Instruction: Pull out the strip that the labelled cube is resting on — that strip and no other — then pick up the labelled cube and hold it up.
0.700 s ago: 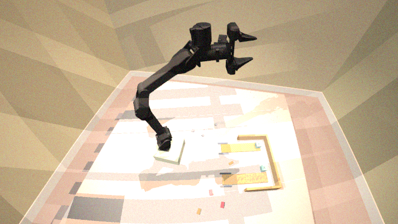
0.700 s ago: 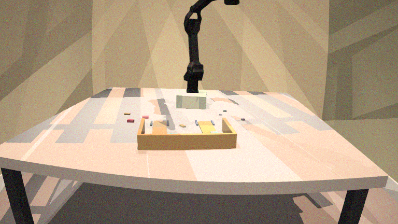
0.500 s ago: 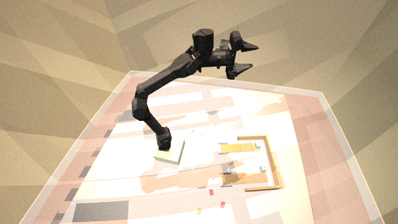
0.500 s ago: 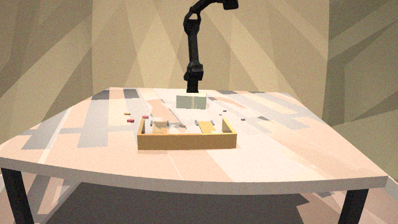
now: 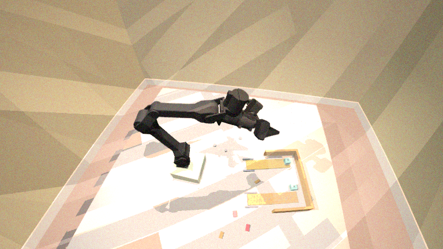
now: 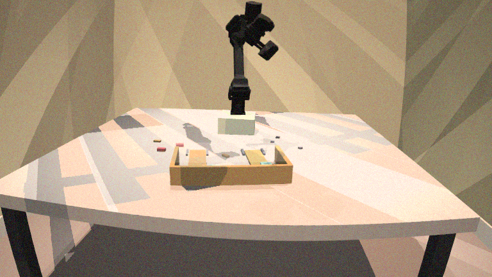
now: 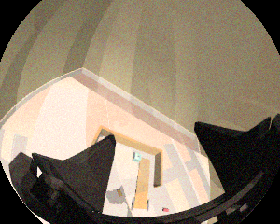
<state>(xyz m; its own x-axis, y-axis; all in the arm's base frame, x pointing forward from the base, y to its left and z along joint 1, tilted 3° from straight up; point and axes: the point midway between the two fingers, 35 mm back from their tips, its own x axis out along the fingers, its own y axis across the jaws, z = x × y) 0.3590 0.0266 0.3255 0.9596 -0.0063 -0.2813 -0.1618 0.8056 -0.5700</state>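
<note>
Top view: black six-joint arm's gripper [image 5: 273,131] aloft, jaws spread, grasping nothing.
Task unstarted, by my judgement: both flat yellow strips [image 5: 267,163] [image 5: 272,197] lie inside the three-sided tan wooden frame [image 5: 303,177]. One small teal cube [image 5: 287,161] rests on the farther strip, another [image 5: 293,187] just beside the nearer; labels illegible. Pale patchwork table [image 6: 326,201] bears scattered chips; walls beige.

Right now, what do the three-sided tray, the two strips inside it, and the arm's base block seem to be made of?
Tray: flat ochre walls, looks like wood or board, matte; no grain shows. Strips: thin yellow-tan sheets, card or thin wood; the near one looks speckled. Base block: pale green-white, matte, plastic or painted, uncertain. The gripper is dark, dull, and open.
</note>
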